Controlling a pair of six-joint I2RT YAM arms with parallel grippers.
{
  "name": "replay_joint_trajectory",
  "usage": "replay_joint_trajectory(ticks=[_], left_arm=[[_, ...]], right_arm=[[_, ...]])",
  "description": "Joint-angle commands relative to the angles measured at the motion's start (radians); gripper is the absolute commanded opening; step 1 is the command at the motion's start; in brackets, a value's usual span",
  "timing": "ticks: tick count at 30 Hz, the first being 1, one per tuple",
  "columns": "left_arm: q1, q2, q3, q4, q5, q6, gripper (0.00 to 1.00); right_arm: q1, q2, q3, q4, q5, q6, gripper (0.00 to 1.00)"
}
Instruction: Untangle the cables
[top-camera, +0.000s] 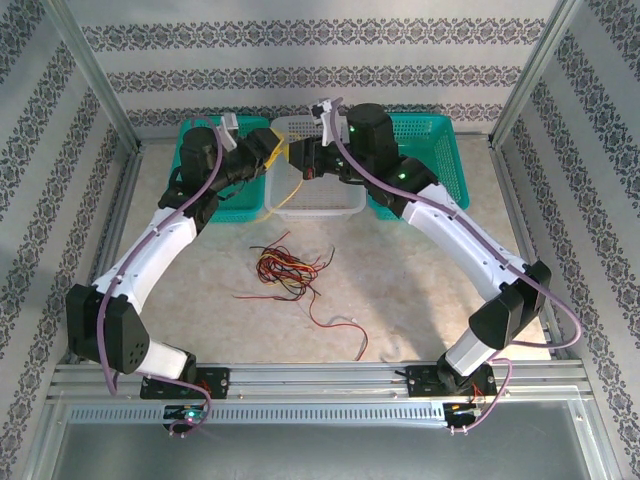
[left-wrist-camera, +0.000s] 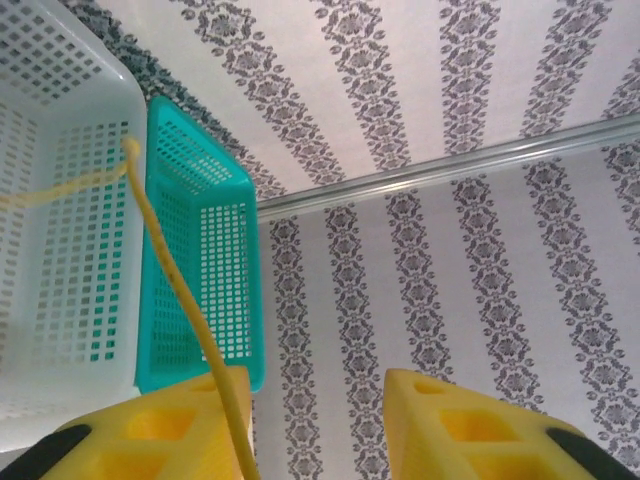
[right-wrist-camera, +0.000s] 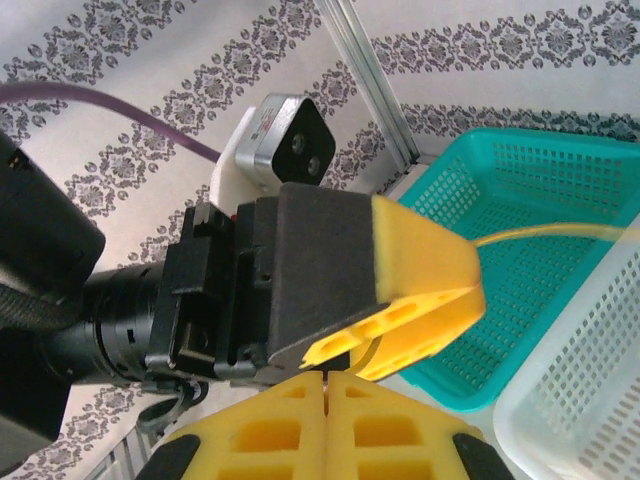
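Note:
A tangled bundle of thin red, black and yellow cables (top-camera: 290, 268) lies on the table, with a loose red one (top-camera: 340, 325) trailing toward the front. One yellow cable (top-camera: 288, 190) hangs from the grippers into the white basket (top-camera: 315, 212). My right gripper (right-wrist-camera: 325, 385) is shut, and the yellow cable (right-wrist-camera: 540, 235) enters its seam. My left gripper (left-wrist-camera: 320, 420) faces it nose to nose with its jaws apart. The yellow cable (left-wrist-camera: 180, 300) lies along its left finger (left-wrist-camera: 170, 430), unclamped. From above, the left gripper (top-camera: 262, 152) and right gripper (top-camera: 300, 160) meet over the basket's left side.
Teal baskets stand left (top-camera: 200, 130) and right (top-camera: 440, 150) of the white one, along the back wall. Aluminium frame posts rise at both back corners. The left gripper's black body and camera (right-wrist-camera: 290, 140) sit close in front of the right wrist.

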Motion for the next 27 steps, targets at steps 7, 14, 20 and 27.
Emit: replay_joint_trajectory(ticks=[7, 14, 20, 27], left_arm=[[0.032, -0.038, 0.011, 0.054, 0.059, -0.039, 0.08], [0.178, 0.004, 0.138, -0.156, 0.010, 0.156, 0.00], [0.300, 0.194, 0.386, -0.390, -0.150, 0.512, 0.00], [0.324, 0.523, 0.618, -0.430, -0.079, 0.742, 0.00]], right_arm=[[0.015, 0.019, -0.024, 0.060, 0.038, -0.023, 0.00], [-0.018, -0.023, -0.043, -0.083, 0.193, -0.050, 0.61], [-0.161, -0.182, -0.220, -0.127, 0.172, 0.026, 0.63], [-0.212, -0.325, -0.334, -0.166, 0.139, 0.025, 0.60]])
